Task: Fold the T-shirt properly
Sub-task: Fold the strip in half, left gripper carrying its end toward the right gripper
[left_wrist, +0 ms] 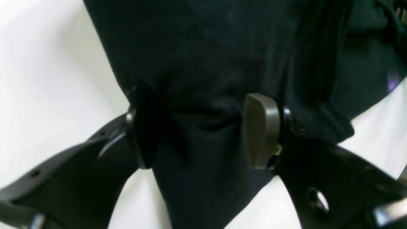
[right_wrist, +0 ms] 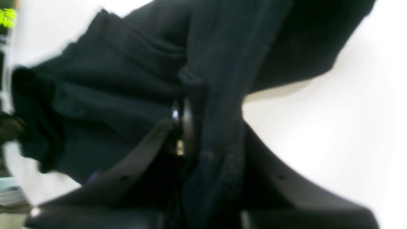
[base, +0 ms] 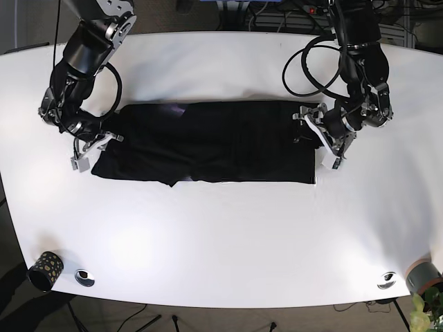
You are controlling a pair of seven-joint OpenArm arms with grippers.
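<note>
T-shirt, black, lies as a long flat band across the middle of the white table, its ends reaching toward both arms; wide bare tabletop lies in front of it and behind it, and both table ends stay open. In the base view's left, the right gripper sits at the band's left end; its wrist view shows the fingers closed tight on a bunched fold of cloth, though that view is blurred and the pad faces are buried in fabric. A small dotted cup and a round fitting stand near the front left edge, well apart from the shirt. At the band's right end, the left gripper has its fingers parted somewhat, with a gathered tongue of cloth between them; the left-hand pad is dark against dark fabric, so contact there cannot be judged. A second round fitting sits near the front right edge. A grey object at the front right corner is cut off.
</note>
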